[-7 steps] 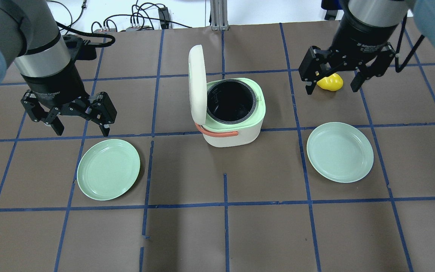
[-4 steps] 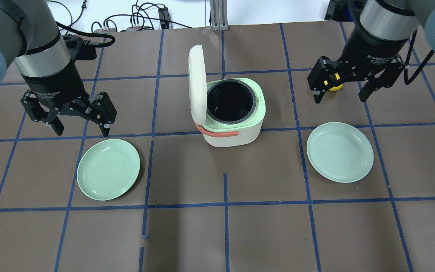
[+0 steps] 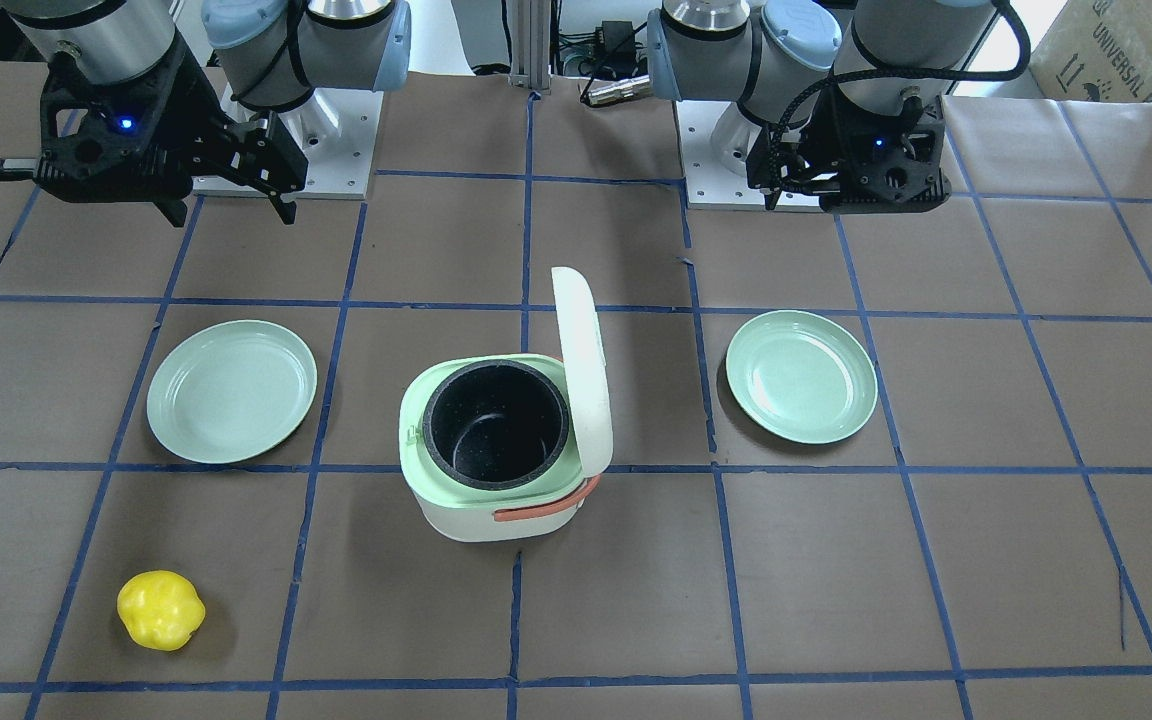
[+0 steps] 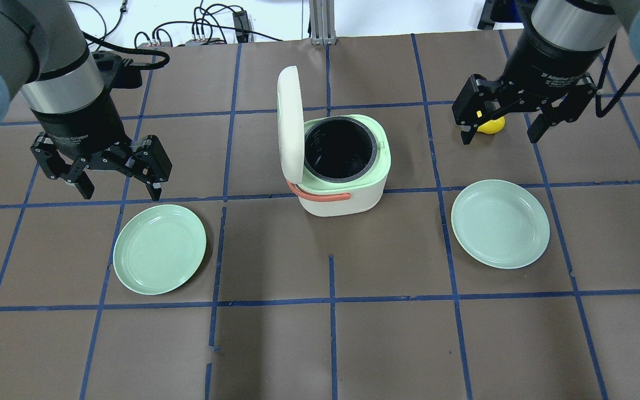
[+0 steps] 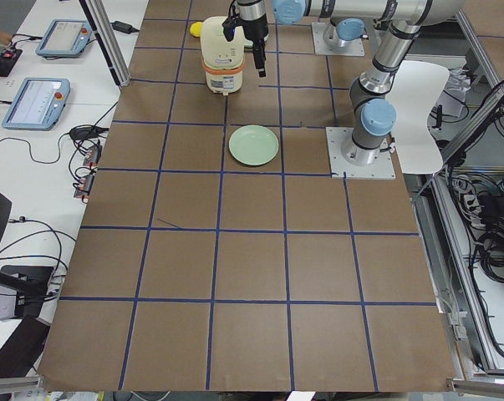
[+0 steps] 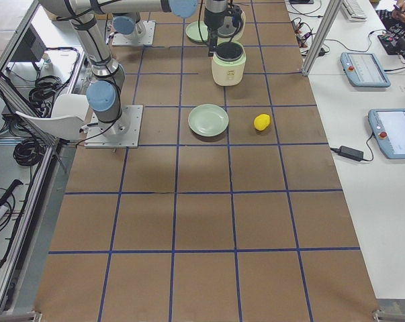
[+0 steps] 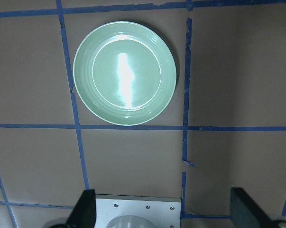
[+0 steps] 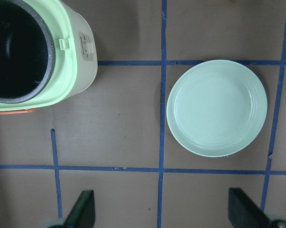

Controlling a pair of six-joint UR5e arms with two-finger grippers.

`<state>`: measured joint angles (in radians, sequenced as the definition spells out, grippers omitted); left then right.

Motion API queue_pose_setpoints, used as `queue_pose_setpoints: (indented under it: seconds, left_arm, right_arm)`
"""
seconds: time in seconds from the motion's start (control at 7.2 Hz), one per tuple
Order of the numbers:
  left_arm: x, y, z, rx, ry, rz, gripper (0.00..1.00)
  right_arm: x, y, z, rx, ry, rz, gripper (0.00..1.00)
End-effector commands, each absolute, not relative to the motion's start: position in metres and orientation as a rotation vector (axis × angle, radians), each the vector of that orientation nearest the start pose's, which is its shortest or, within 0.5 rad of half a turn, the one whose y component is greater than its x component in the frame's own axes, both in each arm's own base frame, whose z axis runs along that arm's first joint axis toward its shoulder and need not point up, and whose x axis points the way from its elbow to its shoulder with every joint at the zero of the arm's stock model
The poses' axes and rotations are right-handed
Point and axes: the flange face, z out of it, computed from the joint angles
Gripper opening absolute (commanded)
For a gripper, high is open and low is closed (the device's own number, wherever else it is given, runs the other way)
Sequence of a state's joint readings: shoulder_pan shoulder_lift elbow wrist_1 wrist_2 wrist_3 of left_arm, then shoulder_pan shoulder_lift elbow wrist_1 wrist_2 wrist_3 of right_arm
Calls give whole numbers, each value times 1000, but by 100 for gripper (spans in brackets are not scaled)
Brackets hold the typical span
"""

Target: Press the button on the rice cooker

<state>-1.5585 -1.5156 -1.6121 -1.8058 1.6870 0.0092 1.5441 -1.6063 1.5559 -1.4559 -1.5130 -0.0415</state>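
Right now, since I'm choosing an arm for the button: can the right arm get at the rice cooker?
Probably yes. The right gripper hangs open beside the rice cooker. The raised lid stands on the cooker's other side, and the plate lies off the path.

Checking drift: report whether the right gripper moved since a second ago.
Yes: right gripper shifted rightward in overhead view, away from the white rounded-square rice cooker.

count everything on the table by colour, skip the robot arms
green plates: 2
white rice cooker: 1
yellow lumpy object: 1
total: 4
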Motion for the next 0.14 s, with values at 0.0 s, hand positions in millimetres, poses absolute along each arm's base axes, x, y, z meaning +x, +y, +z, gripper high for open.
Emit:
queue_pose_setpoints:
  seconds: [0.0]
  left_arm:
    - [-116,-446,474,15,3011,336,100]
  right_arm:
    - [127,-474,502,-14,3076,84,100]
